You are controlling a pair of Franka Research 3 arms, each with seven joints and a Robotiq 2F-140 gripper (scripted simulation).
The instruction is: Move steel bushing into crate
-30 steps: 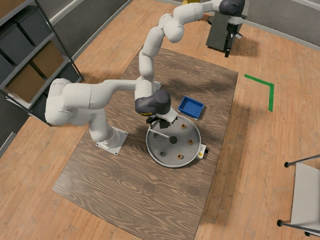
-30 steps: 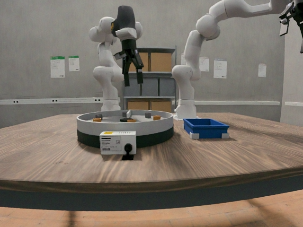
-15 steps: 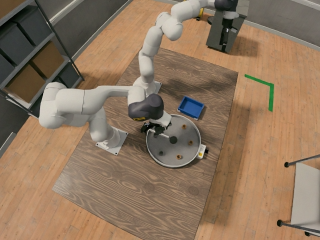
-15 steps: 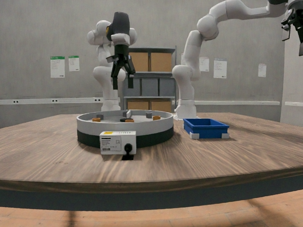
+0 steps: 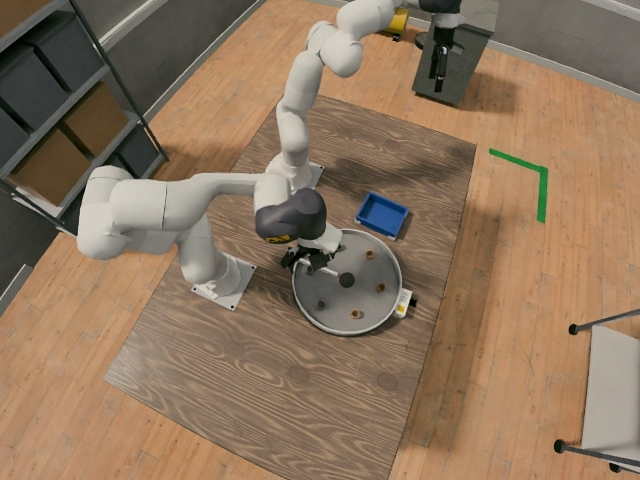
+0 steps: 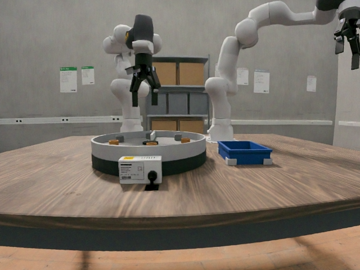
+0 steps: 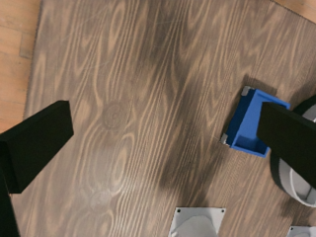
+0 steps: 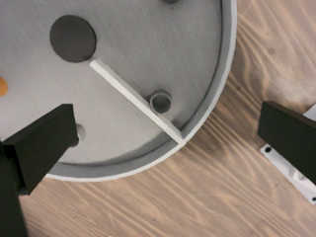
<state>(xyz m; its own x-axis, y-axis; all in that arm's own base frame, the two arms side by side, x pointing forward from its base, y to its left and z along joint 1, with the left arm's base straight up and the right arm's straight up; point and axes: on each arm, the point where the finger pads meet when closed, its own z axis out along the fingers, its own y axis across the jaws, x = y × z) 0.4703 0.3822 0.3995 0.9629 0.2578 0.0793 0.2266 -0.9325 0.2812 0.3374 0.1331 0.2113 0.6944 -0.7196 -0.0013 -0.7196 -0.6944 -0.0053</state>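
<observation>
Going by the exterior view, the turntable point(image 5: 296, 284) point(image 6: 116, 152) point(image 7: 297, 190) point(image 8: 227, 59) sat on the left with three steel bushings point(image 5: 321, 305) point(image 6: 119, 138) on it, plus orange ones point(image 5: 381, 287) point(image 6: 113, 142) that had to stay put. The right gripper point(image 5: 303, 260) point(image 6: 144, 105) point(image 8: 168, 118) hung above the far part, fingers spread, nothing between them. My guess was it was lining up on the far steel bushing point(image 5: 310, 273) point(image 6: 148, 135) point(image 8: 160, 102).

That one was right up against the pale divider point(image 5: 323, 269) point(image 6: 153, 135) point(image 8: 133, 99), so a finger coming down off-line could've landed on the divider or rim, or shoved the bushing. Any turn of the plate would've spoiled the aim too.

To the right, the crate point(image 5: 378, 227) point(image 6: 247, 158) point(image 7: 241, 118) sat level in its corner guides point(image 5: 393, 237) point(image 6: 230, 161) point(image 7: 224, 138). A low carry could've clipped its wall and tipped it. Far right, the left gripper point(image 5: 439, 85) point(image 6: 347, 61) point(image 7: 166, 118) was up high, also spread and holding nothing.

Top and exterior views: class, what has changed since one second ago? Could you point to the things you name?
The right gripper point(image 5: 303, 259) point(image 6: 144, 104) point(image 8: 168, 118) moved away from the crate point(image 5: 382, 215) point(image 6: 247, 157) point(image 7: 245, 120); the left gripper point(image 5: 436, 82) point(image 6: 347, 60) point(image 7: 166, 118) came lower. On the turntable point(image 5: 330, 315) point(image 6: 100, 149) point(image 8: 228, 64), the bushings point(image 5: 381, 287) point(image 6: 113, 142) point(image 8: 161, 101) shifted slightly clockwise, seen from above. Nothing was taken or let go. The crate stayed put.
</observation>
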